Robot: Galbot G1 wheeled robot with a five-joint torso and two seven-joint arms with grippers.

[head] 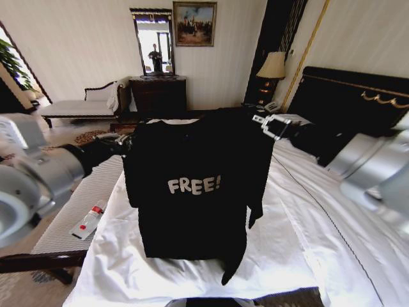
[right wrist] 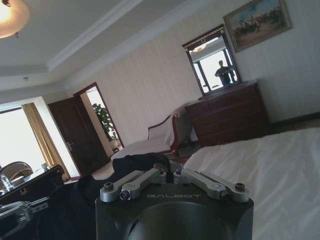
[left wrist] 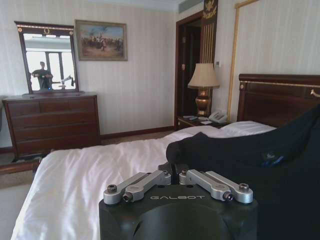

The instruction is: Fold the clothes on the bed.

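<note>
Fabric hangs before you: the black T-shirt (head: 192, 192) with the white "FREE!" print is held up by its shoulders, chest toward the head camera, its hem just touching or brushing the white duvet (head: 281, 249) near the foot of the bed (head: 358, 96). Your left pincer (left wrist: 173, 172) is closed on one shoulder, with black cloth bunched right at its fingertips in its wrist view. Your right pincer (right wrist: 169, 169) is likewise closed on the other shoulder, fabric gathered at its tips.

You appear to be at the spreading step, judging from the raised, open shirt. To do it well, keep both pincers level so the shoulder line stays horizontal; in the head view the right-hand side sags, with a sleeve and a corner of the hem drooping lower than the rest. Keep the shoulders taut between the arms before you lower, otherwise that loose corner may fold under. Let the hem land first, then lay the body down away from it so the shirt lies flat, print up or down as your fold needs.

Beside the bed on your left stands a pale striped bench (head: 83, 204) carrying a small bottle (head: 89, 220); stay clear of it. Farther back are a dark dresser (head: 158, 94) with a mirror (head: 153, 43), and a lamp (head: 273, 67) by the headboard.
</note>
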